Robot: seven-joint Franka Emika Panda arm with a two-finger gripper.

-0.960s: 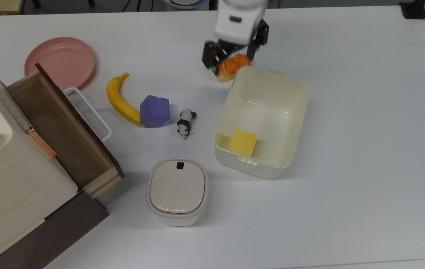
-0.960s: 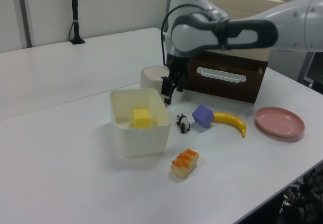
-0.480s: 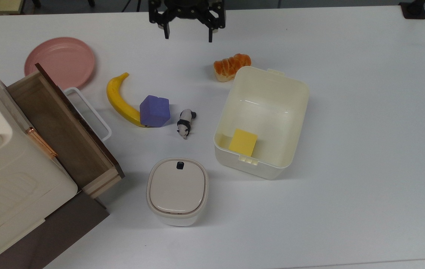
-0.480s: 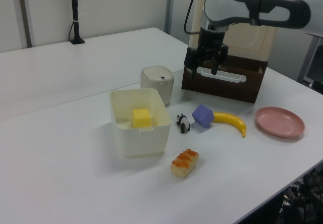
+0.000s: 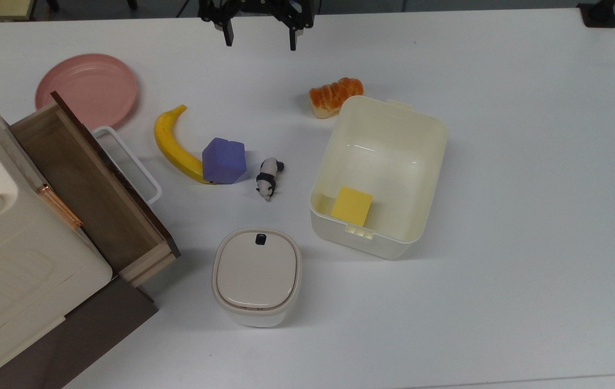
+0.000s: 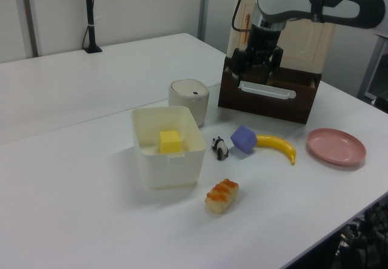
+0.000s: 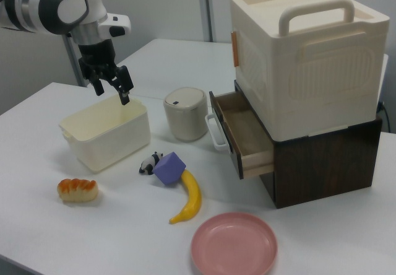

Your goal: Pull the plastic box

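Note:
The plastic box (image 5: 364, 243) is a cream-white lidless tub standing right of centre in the top view, with a yellow cube (image 5: 352, 206) on its floor. It also appears in the left view (image 6: 170, 169) and the right view (image 7: 111, 142). My gripper (image 5: 259, 40) hangs open and empty at the top view's upper edge, well apart from the box and to its upper left. In the left view the gripper (image 6: 250, 80) is raised high in front of the drawer. In the right view the gripper (image 7: 112, 93) hovers above the box's far side.
An orange bread roll (image 5: 335, 96) lies against the box's far corner. A panda figure (image 5: 268, 178), purple cube (image 5: 224, 160), banana (image 5: 175, 146) and pink plate (image 5: 87, 89) lie to the top view's left. A lidded round container (image 5: 256, 275) and a storage unit with an open wooden drawer (image 5: 86, 183) stand nearby.
The gripper has left the box's far rim by the bread roll, risen and moved toward the top view's upper left. It has drifted slightly further since half a second ago. The box has not moved.

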